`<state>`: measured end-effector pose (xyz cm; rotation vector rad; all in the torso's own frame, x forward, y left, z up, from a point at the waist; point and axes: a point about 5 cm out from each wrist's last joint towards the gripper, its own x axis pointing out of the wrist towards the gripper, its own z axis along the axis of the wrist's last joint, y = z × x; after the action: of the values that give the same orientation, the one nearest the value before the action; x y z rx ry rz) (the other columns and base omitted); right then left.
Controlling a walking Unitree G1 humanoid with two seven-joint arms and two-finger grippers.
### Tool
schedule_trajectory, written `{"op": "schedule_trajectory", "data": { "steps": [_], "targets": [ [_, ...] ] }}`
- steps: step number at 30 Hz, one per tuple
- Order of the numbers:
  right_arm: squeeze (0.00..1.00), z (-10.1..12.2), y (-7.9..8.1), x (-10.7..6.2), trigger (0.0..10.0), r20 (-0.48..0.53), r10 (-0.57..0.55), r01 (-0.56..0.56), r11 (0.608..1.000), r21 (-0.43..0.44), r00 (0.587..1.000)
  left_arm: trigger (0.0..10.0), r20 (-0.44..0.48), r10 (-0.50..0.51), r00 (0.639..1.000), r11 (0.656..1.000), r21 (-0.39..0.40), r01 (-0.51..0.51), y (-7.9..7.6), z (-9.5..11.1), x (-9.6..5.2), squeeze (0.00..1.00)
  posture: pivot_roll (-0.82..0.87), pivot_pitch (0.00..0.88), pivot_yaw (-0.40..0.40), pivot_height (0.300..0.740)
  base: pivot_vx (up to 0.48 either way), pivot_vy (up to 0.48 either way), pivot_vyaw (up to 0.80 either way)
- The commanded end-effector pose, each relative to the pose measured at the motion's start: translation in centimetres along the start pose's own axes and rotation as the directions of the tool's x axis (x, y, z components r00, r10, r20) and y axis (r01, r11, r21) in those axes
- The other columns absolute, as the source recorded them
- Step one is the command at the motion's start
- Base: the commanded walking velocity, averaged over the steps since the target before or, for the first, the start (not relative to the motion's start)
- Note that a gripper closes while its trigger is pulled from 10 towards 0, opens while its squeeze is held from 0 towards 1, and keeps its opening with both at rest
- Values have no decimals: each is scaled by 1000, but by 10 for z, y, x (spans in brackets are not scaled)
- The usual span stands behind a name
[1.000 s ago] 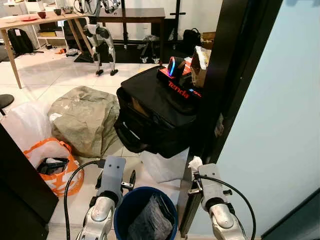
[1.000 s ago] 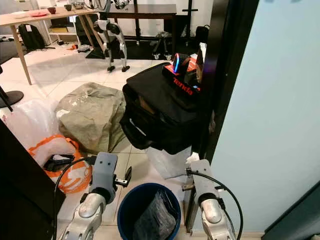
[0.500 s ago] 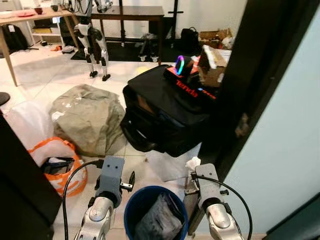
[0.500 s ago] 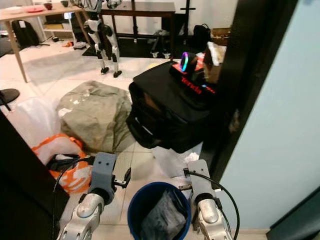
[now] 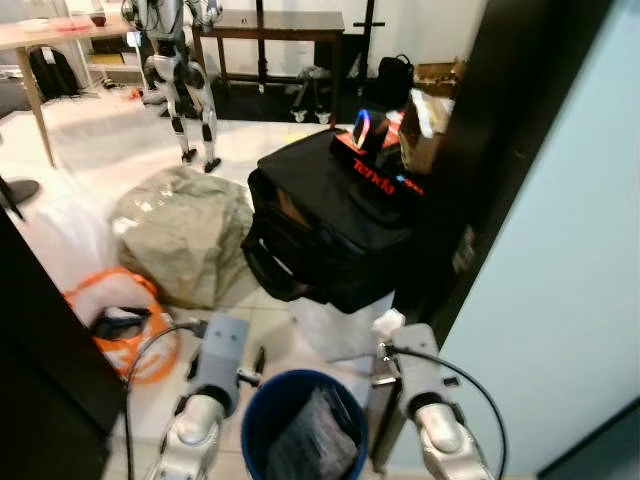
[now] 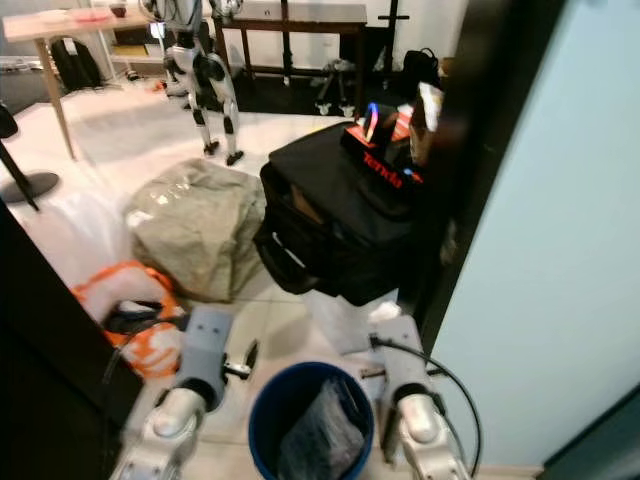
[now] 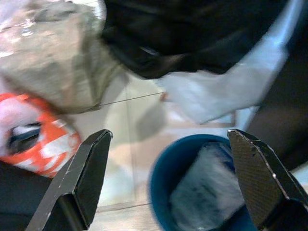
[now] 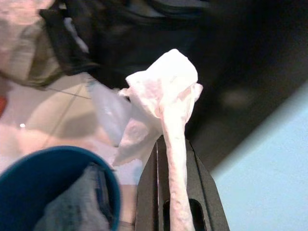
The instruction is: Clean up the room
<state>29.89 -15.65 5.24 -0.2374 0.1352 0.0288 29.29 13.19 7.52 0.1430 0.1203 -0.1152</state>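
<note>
On tiled floor, right end effector (image 8: 174,159) pinches white tissue (image 8: 161,96) beside blue bin (image 5: 262,418); left end effector (image 7: 168,178) gapes.

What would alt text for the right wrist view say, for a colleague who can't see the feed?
The right gripper, its two black fingers closed together, pinches a crumpled white tissue that sticks out past the fingertips. A round blue bin with dark material inside sits on the pale tiled floor beside the gripper, and a large black fabric bag lies beyond.
</note>
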Motion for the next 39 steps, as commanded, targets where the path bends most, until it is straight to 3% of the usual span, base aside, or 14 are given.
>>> {"op": "schedule_trajectory", "data": {
  "steps": [1,14,16,19,23,39],
  "targets": [
    [0,-7,2,-3,10000,-27,3,-3,1000,4,1000,10000,-39,-2,999,1000,0,2,-1,-8,-2,0,-39,108,1,726,0,0,0],
    [0,-3,4,1,10000,-29,34,-33,999,40,999,10000,-44,9,999,1000,16,-9,2,-10,-3,0,-37,114,2,726,0,0,0],
    [0,-4,7,3,10000,-52,69,-66,996,59,996,10000,-45,12,999,1000,16,-11,3,-10,-3,0,-34,120,1,726,0,0,0],
    [0,-3,24,11,10000,-117,209,-197,975,105,971,10000,-58,4,998,1000,24,-2,5,-12,0,0,-35,125,1,726,0,0,0],
    [0,1,31,16,10000,-127,244,-231,967,109,961,10000,-61,0,998,999,35,3,6,-10,4,0,-33,125,-2,726,0,0,0],
    [0,6,33,22,10000,-117,246,-236,967,92,962,10000,-70,13,997,999,38,-10,9,-9,6,0,-33,126,-1,692,0,0,0]
  ]
}}
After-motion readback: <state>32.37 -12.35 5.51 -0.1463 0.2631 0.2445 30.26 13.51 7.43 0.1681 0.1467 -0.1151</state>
